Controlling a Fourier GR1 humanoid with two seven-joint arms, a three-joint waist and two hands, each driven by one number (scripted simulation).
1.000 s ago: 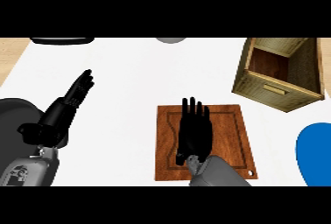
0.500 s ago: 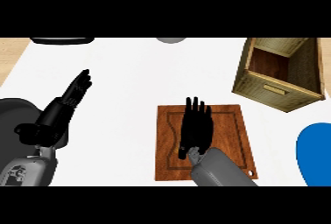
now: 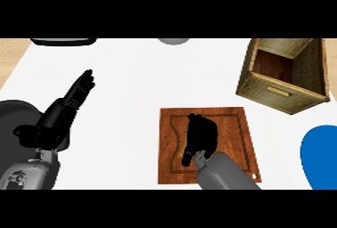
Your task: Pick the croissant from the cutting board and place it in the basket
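The wooden cutting board (image 3: 233, 133) lies on the white counter at centre right. My right hand (image 3: 201, 136) is on the board, palm down, with its fingers curled inward. The croissant is hidden beneath this hand, except for a thin golden sliver at the hand's left edge. The woven basket (image 3: 253, 75) stands tilted at the upper right, beyond the board, its brown inside in view. My left hand (image 3: 72, 100) rests open at the left, fingers pointing up and away, well apart from the board.
A blue plate (image 3: 322, 156) is cut off by the right edge. A dark grey round object (image 3: 13, 118) sits at the left edge by my left forearm. At the top edge there are a black item (image 3: 63, 41) and a grey round item (image 3: 173, 41).
My right hand's fingers have curled in and down on the board, so its outline is shorter. The forearm has come further forward. The left hand has not moved.
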